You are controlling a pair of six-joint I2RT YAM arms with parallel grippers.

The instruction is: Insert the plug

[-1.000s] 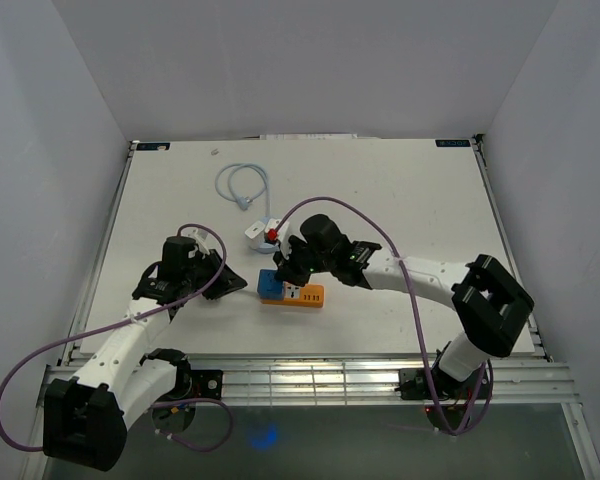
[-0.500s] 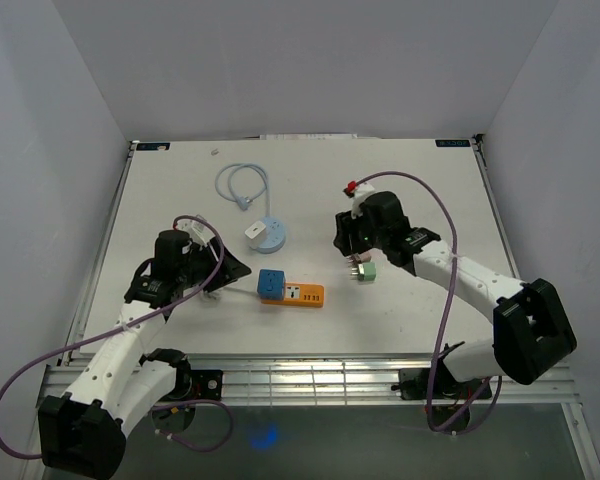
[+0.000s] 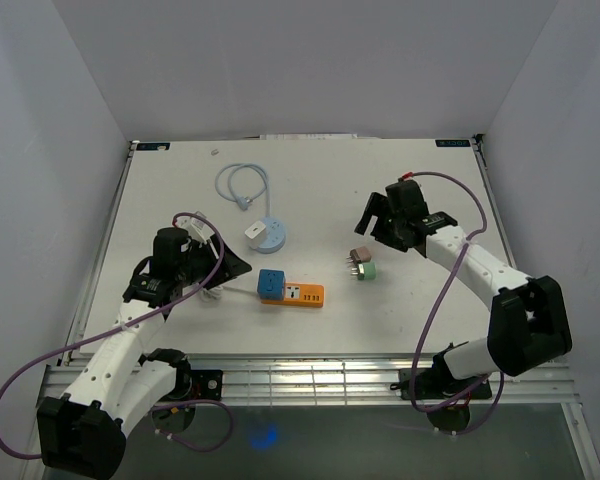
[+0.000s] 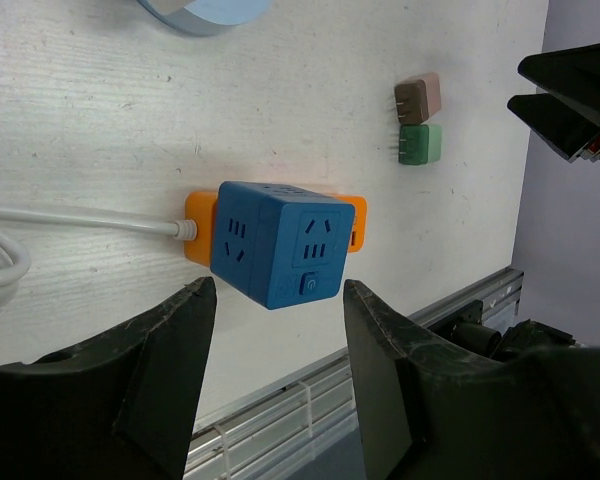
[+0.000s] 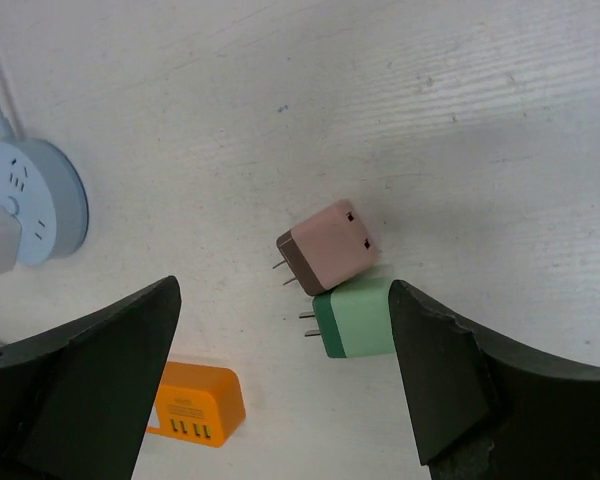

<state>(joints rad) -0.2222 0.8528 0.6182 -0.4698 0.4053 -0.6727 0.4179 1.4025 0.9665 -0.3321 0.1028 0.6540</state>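
- Top view, setting: white table (image 3: 180,180) boxed in by plain grey walls (image 3: 310,60).
- Top view, round socket (image 3: 270,236): pale blue, left of centre; a white plug (image 3: 255,231) sits on it, and a pale blue cable (image 3: 242,184) loops behind.
- Top view, orange power strip (image 3: 307,295): lies flat near the front edge, with a blue cube (image 3: 271,285) at its left end.
- Top view, pink plug (image 3: 358,257) and green plug (image 3: 368,270): lying loose on the table right of the strip, touching each other.
- Top view, left gripper (image 3: 236,266): just left of the cube, jaws apart, nothing held.
- Top view, right gripper (image 3: 372,222): above and behind the two plugs, jaws wide, empty.
- Left wrist view: left gripper (image 4: 277,292) fingers spread; blue cube (image 4: 275,243) lies beyond them ungripped, covering most of the orange power strip (image 4: 354,226); a white cord (image 4: 80,218) leaves the strip's end. Pink plug (image 4: 418,97) and green plug (image 4: 421,143) lie further off, prongs towards the strip.
- Right wrist view: right gripper (image 5: 282,292) fingers far apart, clear of everything; pink plug (image 5: 330,246) and green plug (image 5: 356,318) lie below, side by side and touching. Round socket (image 5: 30,200) at the left edge, orange power strip (image 5: 196,405) at the bottom.
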